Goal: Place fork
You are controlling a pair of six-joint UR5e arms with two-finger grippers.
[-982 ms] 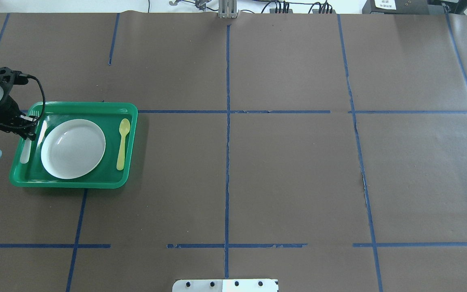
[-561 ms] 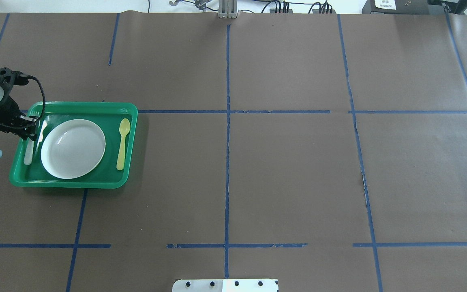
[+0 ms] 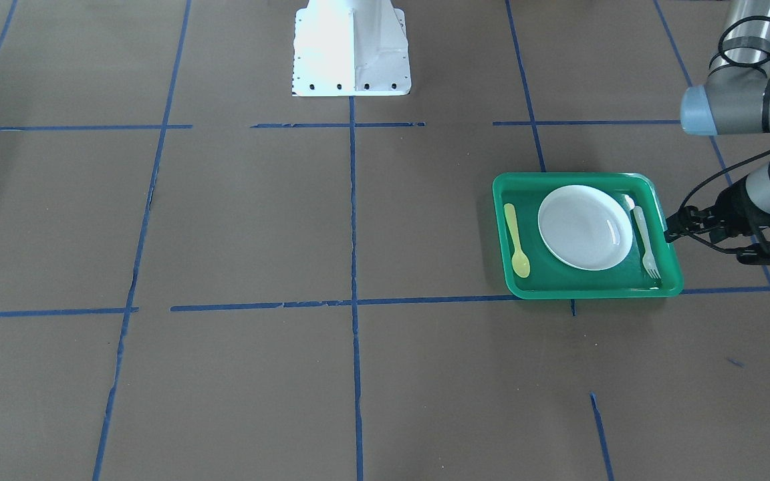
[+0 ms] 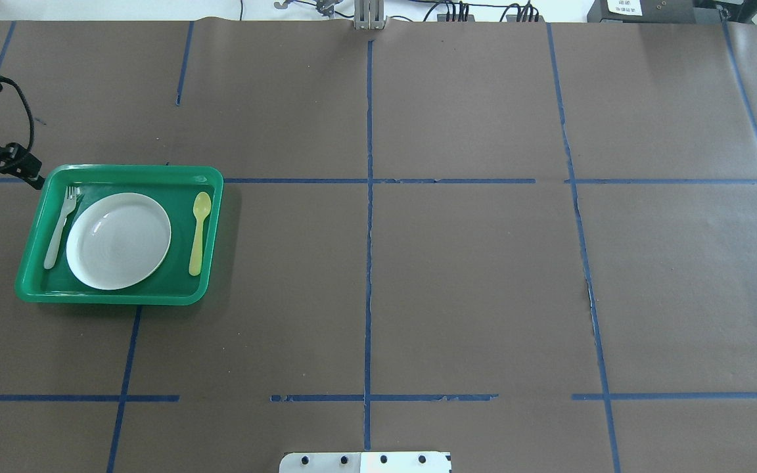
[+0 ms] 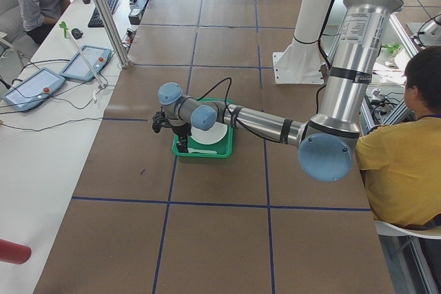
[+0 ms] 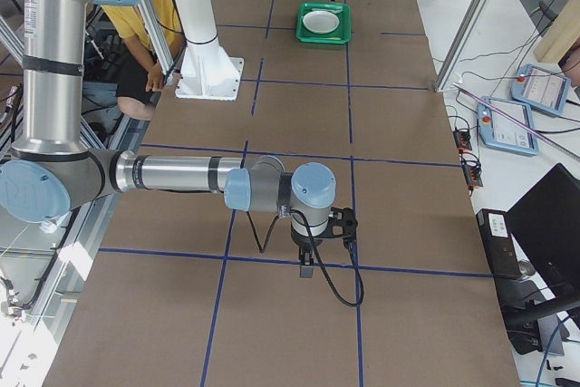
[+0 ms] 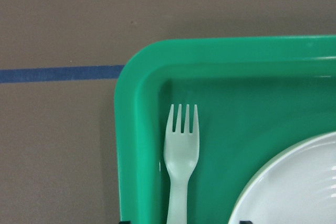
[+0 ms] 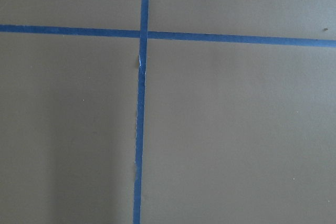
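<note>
The pale white fork (image 4: 61,226) lies flat in the green tray (image 4: 211,197), along its left side, tines toward the far edge, between the tray wall and the white plate (image 4: 119,240). The left wrist view shows the fork (image 7: 180,161) free, with nothing on it. My left gripper (image 4: 31,176) is open and empty, just outside the tray's far-left corner; in the front view it (image 3: 671,230) hangs beside the tray rim (image 3: 585,292). My right gripper (image 6: 305,269) shows only in the right side view, over bare table; it is empty, but I cannot tell whether it is open or closed.
A yellow spoon (image 4: 199,233) lies in the tray to the right of the plate. The robot's white base plate (image 3: 350,47) stands at the table's near middle. Blue tape lines cross the brown table cover. Operators sit beyond the table's edges.
My left gripper has let go of the fork and moved up and away to the far left, off the tray. The fork now lies uncovered, slightly nearer the plate.
</note>
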